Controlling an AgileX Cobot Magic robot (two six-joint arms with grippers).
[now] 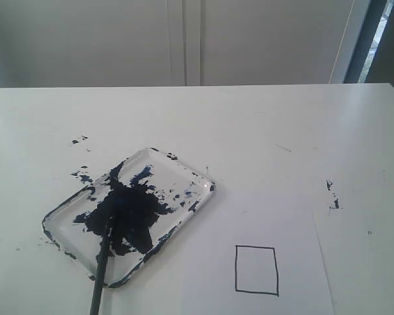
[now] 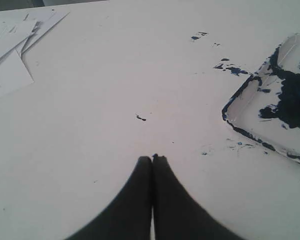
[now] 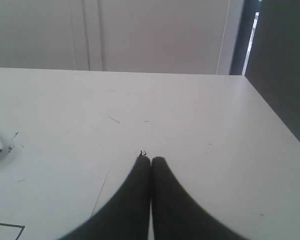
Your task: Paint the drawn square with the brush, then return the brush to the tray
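right gripper closed, brush in tray

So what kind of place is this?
Probably a painting test bench for a robot: a plain white table holds a paint-smeared tray with a brush resting on it, beside paper with a drawn square.

Glossy white plastic tray, matt white paper, smooth white table
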